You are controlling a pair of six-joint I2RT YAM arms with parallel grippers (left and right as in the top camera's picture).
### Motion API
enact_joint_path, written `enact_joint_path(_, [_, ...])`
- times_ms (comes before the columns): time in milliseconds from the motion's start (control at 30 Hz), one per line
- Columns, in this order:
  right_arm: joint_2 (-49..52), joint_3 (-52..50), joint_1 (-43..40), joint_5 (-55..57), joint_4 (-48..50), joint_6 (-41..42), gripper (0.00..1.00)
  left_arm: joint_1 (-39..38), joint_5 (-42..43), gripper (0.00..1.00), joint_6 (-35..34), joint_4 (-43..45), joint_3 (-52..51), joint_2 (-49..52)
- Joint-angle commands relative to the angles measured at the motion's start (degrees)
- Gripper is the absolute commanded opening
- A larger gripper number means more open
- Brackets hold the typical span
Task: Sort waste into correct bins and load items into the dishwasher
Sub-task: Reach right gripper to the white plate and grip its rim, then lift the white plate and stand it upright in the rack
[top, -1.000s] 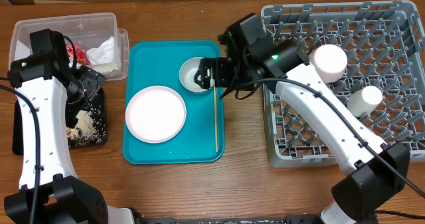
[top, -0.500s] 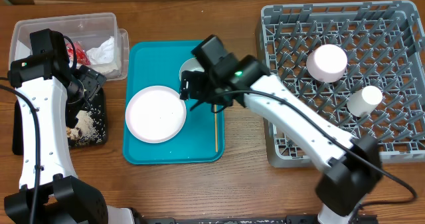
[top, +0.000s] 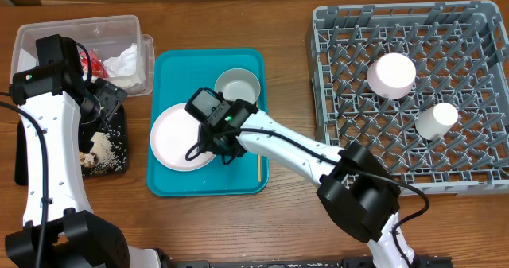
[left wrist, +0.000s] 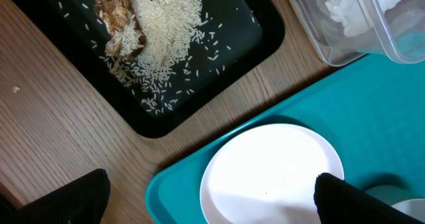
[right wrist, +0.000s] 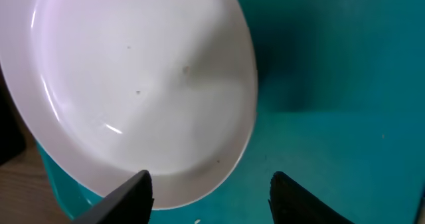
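right arm swings from bowl to plate

since a second ago the right arm has left the greyish bowl and crossed the teal tray, and its jaws have drawn in from full spread.

overhead: the right claw sits at the edge of the large plate that faces the wooden stick. one plate, one bowl and one thin stick lie on the teal tray. the dish rack on the right holds two white pieces, a larger round one and a small cup, standing apart. on the left, the clear tub holds one red wrapper and crumpled napkins; how many napkins, i cannot tell. the black tray just beside the tub carries rice. the left claw hangs over the tray's end nearest the tub.

left wrist: its fingertips stand as wide as they go, with nothing held. below lie the black tray with scattered rice and one brownish scrap, a corner of the clear tub, and the plate on the teal tray.

right wrist: its fingertips stand partly apart and straddle the plate's rim, one over the white plate and one over bare teal. no grip shows, and i cannot tell whether either finger touches the plate.
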Motion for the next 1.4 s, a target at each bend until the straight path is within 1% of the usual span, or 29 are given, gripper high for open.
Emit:
enact_joint_path(0, [2.3,0.7,-0.5,1.9,0.1,0.9,0.52,0.2,0.0,1.00,-1.2,0.1,-0.3,-0.7])
enact_joint_path(33, [2.5,0.7,-0.4,1.9,0.1,0.9,0.50,0.2,0.0,1.00,-1.2,0.0,-0.3,-0.7])
enact_joint_path(67, [3.1,0.7,-0.3,2.0,0.3,1.1,0.41,0.2,0.0,1.00,-1.2,0.0,-0.3,-0.7])
enact_joint_path(333, [5.3,0.7,0.0,1.8,0.7,2.4,0.41,0.2,0.0,1.00,-1.2,0.0,-0.3,-0.7])
enact_joint_path(467, [5.3,0.7,0.0,1.8,0.7,2.4,0.36,0.2,0.0,1.00,-1.2,0.1,-0.3,-0.7])
enact_joint_path(600, [5.3,0.7,0.0,1.8,0.7,2.4,0.35,0.2,0.1,1.00,-1.2,0.0,-0.3,-0.7])
enact_joint_path(667, [5.4,0.7,0.0,2.0,0.4,2.3,0.31,0.2,0.0,1.00,-1.2,0.0,-0.3,-0.7])
enact_joint_path(833, [5.4,0.6,0.1,2.6,-0.1,2.3,0.16,0.2,0.0,1.00,-1.2,0.0,-0.3,-0.7])
enact_joint_path(933, [5.4,0.7,0.1,2.4,-0.1,2.4,0.04,0.2,0.0,1.00,-1.2,0.0,-0.3,-0.7])
enact_joint_path(1033, [5.1,1.0,0.0,0.9,-1.2,2.3,0.04,0.2,0.0,1.00,-1.2,0.1,-0.3,-0.7])
enact_joint_path(1167, [3.4,3.3,-0.7,0.5,-5.7,1.6,0.04,0.2,0.0,1.00,-1.2,0.0,-0.3,-0.7])
enact_joint_path(1300, [0.2,7.6,-2.6,0.5,-11.5,-1.2,0.04,0.2,0.0,1.00,-1.2,0.0,-0.3,-0.7])
enact_joint_path(1367, [-1.8,10.6,-4.5,0.2,-15.3,-4.6,0.04,0.2,0.0,1.00,-1.2,0.0,-0.3,-0.7])
